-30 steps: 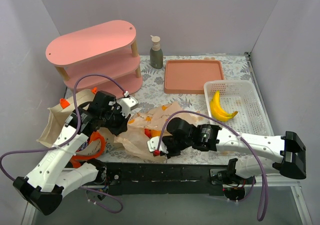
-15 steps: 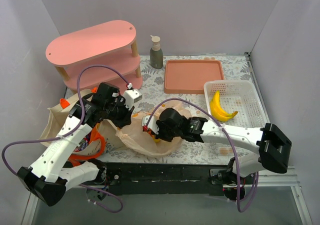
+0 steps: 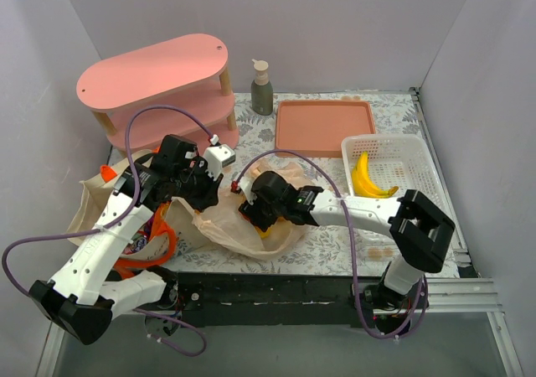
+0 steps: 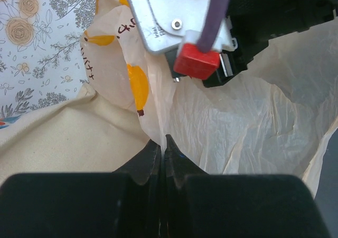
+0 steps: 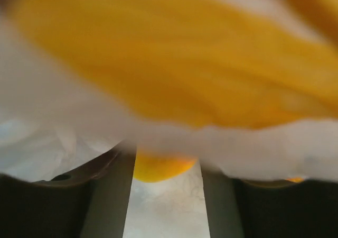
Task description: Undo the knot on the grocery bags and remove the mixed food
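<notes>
Tan plastic bag at 6 o'clock on worktop, mouth open. Left gripper clamped together on bag lip, arm reaching in from 8 o'clock. Right gripper jaws apart, nose inside mouth, forearm low, stretched in from 3 o'clock. Yellow-orange food just ahead, blurred. To do well: pull lip taut, centre jaws on food alone, avoid pinching film.

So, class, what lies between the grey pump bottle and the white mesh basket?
A flat pink tray lies between the pump bottle and the basket, shown in the top view.
</notes>
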You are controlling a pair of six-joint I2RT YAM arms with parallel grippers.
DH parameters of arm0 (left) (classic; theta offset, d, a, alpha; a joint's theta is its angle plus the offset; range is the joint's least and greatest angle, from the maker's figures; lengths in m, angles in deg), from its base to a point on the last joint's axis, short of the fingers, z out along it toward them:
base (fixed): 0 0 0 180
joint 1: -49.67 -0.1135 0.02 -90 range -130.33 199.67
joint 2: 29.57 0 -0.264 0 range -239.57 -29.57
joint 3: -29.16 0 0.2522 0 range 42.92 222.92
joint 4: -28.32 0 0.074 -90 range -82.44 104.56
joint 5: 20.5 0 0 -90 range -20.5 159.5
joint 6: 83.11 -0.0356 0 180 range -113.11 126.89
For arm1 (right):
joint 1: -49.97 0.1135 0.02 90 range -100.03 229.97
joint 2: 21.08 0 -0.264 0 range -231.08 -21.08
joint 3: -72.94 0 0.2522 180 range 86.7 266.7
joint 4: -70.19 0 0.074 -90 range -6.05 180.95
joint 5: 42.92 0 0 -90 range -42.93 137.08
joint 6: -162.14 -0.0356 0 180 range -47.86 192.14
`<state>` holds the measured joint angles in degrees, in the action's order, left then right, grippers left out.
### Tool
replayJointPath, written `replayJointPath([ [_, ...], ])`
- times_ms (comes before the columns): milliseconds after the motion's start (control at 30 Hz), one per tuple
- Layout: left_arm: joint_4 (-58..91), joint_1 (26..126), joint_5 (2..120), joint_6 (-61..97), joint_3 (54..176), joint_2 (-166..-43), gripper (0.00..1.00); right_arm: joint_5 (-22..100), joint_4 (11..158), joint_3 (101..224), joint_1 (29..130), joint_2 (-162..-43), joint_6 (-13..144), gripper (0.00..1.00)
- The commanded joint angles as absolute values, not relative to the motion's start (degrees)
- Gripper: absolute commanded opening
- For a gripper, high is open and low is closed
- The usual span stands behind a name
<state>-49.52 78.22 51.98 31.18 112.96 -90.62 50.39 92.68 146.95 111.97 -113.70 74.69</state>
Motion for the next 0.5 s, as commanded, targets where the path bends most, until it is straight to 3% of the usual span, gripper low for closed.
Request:
replayJointPath([
  [0, -49.8, 77.5, 50.6, 31.3, 114.5, -90.2, 0.0, 51.0, 90.7, 150.5, 112.2, -116.5, 69.9, 0.61],
  [333, -48.9, 77.0, 50.1, 31.8, 113.5, -89.5, 0.0, 55.7, 91.4, 152.7, 112.2, -124.4, 69.9, 0.63],
  [467, -48.5, 76.7, 49.9, 31.8, 112.3, -89.0, 0.0, 56.4, 91.7, 151.1, 112.2, -125.0, 70.6, 0.67],
])
